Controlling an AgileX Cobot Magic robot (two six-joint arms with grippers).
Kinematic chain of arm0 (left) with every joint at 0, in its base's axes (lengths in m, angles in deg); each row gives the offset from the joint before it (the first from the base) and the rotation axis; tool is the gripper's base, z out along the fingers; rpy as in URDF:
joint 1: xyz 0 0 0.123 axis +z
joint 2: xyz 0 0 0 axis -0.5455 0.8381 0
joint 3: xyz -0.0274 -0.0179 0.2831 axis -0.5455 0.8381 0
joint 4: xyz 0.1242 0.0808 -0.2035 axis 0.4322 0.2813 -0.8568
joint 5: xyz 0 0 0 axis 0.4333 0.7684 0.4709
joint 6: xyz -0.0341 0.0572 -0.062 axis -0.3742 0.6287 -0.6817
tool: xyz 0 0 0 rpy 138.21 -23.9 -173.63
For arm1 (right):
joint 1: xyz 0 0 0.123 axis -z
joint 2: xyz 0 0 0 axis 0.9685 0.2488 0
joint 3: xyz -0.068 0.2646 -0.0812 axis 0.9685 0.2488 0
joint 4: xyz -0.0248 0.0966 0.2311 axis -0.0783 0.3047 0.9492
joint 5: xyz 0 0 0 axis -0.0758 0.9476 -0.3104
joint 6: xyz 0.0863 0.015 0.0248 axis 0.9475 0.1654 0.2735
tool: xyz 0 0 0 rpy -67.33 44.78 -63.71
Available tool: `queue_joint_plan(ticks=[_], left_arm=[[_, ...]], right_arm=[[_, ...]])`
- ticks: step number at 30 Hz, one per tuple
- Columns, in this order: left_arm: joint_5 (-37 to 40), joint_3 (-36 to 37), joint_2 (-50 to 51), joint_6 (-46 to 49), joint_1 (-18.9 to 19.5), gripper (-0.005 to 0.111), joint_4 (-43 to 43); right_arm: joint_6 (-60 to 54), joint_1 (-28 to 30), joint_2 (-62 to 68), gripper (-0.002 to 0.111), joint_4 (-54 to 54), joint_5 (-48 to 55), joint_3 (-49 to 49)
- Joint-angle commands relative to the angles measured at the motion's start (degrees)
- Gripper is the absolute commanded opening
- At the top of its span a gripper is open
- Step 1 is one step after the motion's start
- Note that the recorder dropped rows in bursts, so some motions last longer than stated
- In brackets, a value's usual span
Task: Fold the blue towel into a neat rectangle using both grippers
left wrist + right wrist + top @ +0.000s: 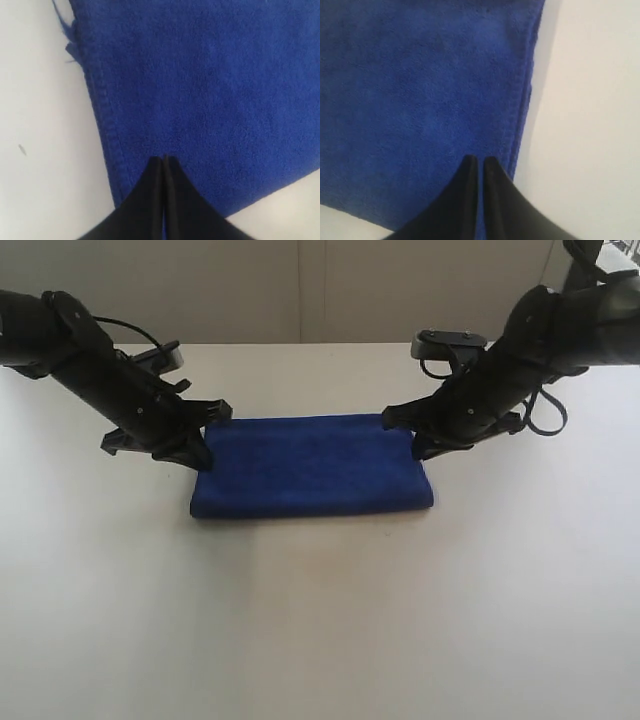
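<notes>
Here, ext. view: the blue towel (312,465) lies as a flat, folded rectangle at mid-table (320,620), long sides running across my screen. Both arms slant down and inward. The left gripper (200,455) comes down at the towel's left short edge, near the far corner; the right gripper (420,447) is at the right short edge, opposite. From here I can't tell either claw's state.

L wrist view: the left gripper (163,160) has its fingers pressed together, w/ nothing between them, tips over the blue pile just inside the hemmed edge. A small loose thread (67,30) sticks out at one corner, onto bare white table.

R wrist view: the right gripper (480,160) shows a thin slit between its fingers, barely parted, w/ blue visible through the gap. I see no cloth pinched. Its tips sit over the towel just beside the stacked hem, white tabletop beyond.
</notes>
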Motion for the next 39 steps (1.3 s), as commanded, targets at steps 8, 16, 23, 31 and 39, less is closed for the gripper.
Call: queue_joint_plan(ticks=[8,16,23,31,39], left_arm=[[-2.5,-1.75,3.12,2.92,-1.82,0.0,-3.82],[-1.36,-1.65,6.96,5.02,-1.8,0.0,-3.59],[-0.82,-1.65,7.05,9.0,-1.8,0.0,-3.71],[-2.58,-1.65,7.07,10.44,-1.8,0.0,-3.6],[-2.82,-1.65,7.07,10.44,-1.8,0.0,-3.6]], right_arm=[[-1.97,-2.71,5.52,0.0,0.37,-1.91,-3.91],[2.97,-2.71,7.78,0.0,-4.94,0.77,-3.91],[8.65,-2.71,8.25,0.0,-7.75,4.38,-3.91],[11.72,-2.71,8.25,0.0,-7.75,7.01,-3.91],[12.49,-2.71,8.25,0.0,-7.75,6.93,-3.91]])
